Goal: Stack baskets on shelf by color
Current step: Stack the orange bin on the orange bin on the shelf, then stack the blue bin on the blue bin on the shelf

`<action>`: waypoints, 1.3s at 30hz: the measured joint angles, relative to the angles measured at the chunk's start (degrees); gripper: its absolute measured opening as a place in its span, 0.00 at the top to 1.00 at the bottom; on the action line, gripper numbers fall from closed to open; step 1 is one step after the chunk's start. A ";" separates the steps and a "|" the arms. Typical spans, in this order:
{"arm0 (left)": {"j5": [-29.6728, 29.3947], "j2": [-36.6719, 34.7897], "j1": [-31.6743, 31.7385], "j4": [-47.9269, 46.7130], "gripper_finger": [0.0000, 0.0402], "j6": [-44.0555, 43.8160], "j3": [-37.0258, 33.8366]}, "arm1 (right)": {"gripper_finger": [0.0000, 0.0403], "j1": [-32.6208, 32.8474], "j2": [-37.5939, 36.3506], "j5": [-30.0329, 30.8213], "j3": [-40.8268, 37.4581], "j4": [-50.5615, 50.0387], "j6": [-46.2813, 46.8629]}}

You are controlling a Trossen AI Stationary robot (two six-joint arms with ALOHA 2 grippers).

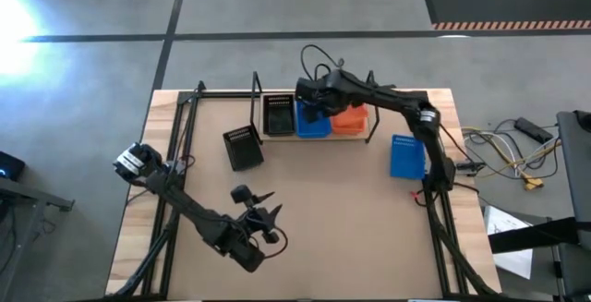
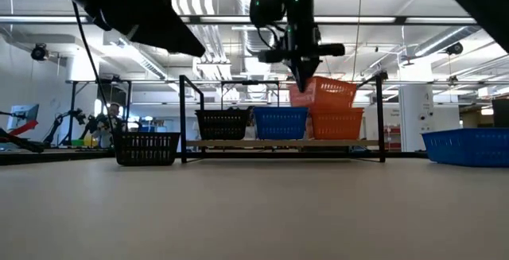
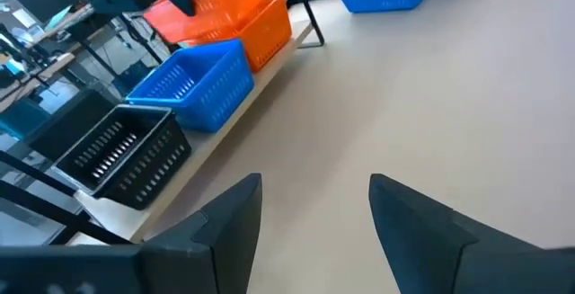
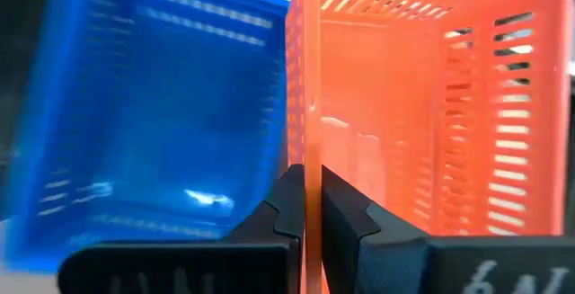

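An orange basket [image 2: 324, 93] is held tilted just above the orange basket on the shelf [image 2: 336, 122], pinched by one wall so it can nest by colour. The right gripper [image 4: 305, 206] is closed on that wall. The left gripper [image 3: 314, 213] waits open over the table [image 1: 323, 200], near its front.

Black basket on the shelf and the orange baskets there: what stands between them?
A blue basket stands on the shelf between the black basket and the orange baskets; both the high and low views show it.
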 joint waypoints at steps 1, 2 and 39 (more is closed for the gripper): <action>-0.27 0.00 -0.18 0.81 0.52 -0.01 -0.30 | 0.97 -0.30 1.07 0.20 1.21 -2.17 0.82; -0.43 0.00 -0.36 1.55 0.52 0.02 -0.63 | 0.97 -0.53 2.00 0.34 2.32 -4.28 1.32; -1.06 0.00 -1.95 5.72 0.52 0.15 -2.05 | 0.60 -0.49 3.18 5.51 7.03 -3.66 -12.90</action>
